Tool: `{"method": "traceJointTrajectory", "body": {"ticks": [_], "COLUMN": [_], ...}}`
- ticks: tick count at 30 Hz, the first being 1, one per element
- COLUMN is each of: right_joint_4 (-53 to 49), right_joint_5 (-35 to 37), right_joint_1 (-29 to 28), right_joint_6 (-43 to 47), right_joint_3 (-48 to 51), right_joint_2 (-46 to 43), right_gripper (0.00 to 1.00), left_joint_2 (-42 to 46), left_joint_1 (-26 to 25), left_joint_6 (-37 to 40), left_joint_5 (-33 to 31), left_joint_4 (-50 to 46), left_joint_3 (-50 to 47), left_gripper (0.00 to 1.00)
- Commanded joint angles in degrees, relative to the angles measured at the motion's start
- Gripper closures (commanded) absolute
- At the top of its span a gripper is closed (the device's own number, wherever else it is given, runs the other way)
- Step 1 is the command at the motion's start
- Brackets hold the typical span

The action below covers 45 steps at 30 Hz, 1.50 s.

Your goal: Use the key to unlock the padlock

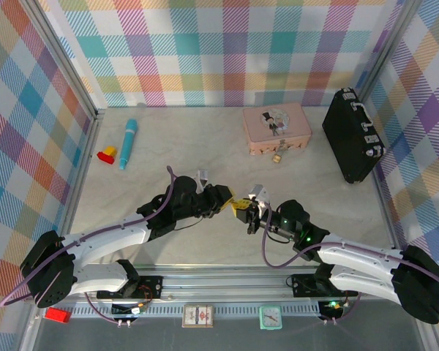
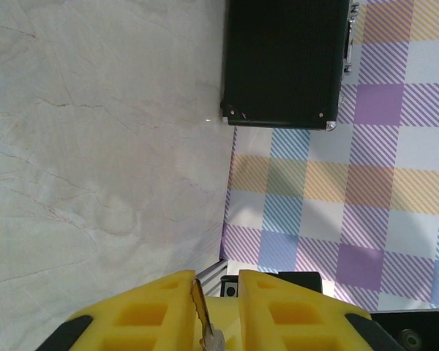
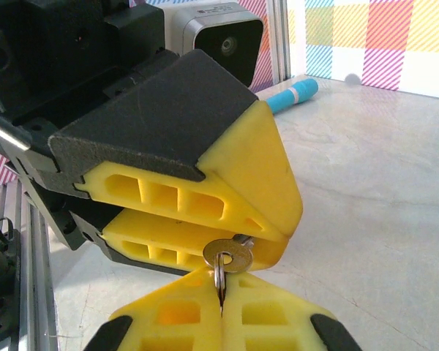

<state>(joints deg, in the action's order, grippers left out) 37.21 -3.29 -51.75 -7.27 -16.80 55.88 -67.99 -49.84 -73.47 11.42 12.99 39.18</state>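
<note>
Fingers [image 3: 168, 314] of the right gripper [image 3: 221, 291] clench the key [image 3: 228, 254]; the left gripper [image 2: 218, 287] brackets it, grip unclear, and should pinch squarely before any release.

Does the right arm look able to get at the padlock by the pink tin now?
Probably not yet. Nothing lies between the right gripper and the padlock, but that gripper is shut on the key by its ring, the blade sitting in the left gripper. It must let go first.
</note>
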Motion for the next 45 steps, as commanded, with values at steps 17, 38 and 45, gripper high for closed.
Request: {"method": "traceJointTrajectory", "body": {"ticks": [17,38,45], "right_joint_4": [-3.52,13.76,25.15], "right_joint_5": [4.19,-18.06,-20.37], "right_joint_1": [0.03,18.81,18.88], "right_joint_6": [-4.04,-63.22,-67.12], "right_joint_3": [-0.68,-5.25,-5.45], "right_joint_2": [-2.67,1.15,8.32], "right_gripper": [0.75,0.34,0.44], "left_joint_2": [0.74,-7.34,-8.64], "left_joint_1": [-0.34,0.10,-0.69], "left_joint_6": [3.00,17.37,14.41], "left_joint_5": [-3.38,-4.61,-3.02], "left_joint_4": [-2.48,11.21,13.28], "left_joint_3": [2.66,10.62,10.41], "left_gripper": [1.00,1.00,1.00]}}
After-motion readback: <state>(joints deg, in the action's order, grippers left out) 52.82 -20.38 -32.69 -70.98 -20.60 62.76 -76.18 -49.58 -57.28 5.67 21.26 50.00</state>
